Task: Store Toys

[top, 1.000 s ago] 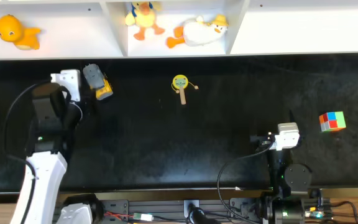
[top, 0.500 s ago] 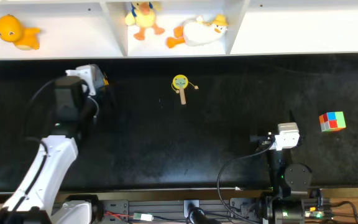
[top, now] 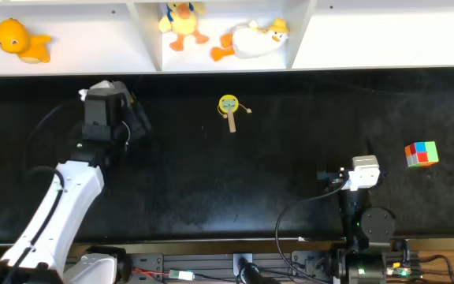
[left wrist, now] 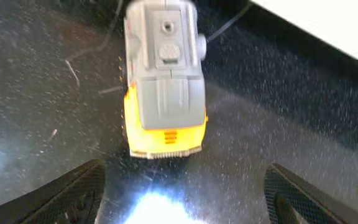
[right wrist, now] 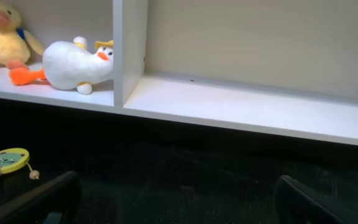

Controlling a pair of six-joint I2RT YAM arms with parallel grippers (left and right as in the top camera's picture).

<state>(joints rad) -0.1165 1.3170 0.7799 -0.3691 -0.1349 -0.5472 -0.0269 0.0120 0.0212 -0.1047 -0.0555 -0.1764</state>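
A grey and yellow toy truck stands on the black mat near the white shelf. My left gripper hovers open just over it, one finger on each side of the truck's yellow end and apart from it. From above, the left gripper covers most of the truck. A small yellow rattle drum lies mid-mat, also seen as the rattle. A coloured cube sits at the right. My right gripper rests open and empty near its base.
The white shelf runs along the far edge. It holds an orange duck, a yellow plush duck and a white plush goose. The right compartment is bare. Black mat lies open between the arms.
The left arm swung right and forward, and its gripper now sits over the truck, which lay uncovered beside it a second ago. The right arm has stayed put.
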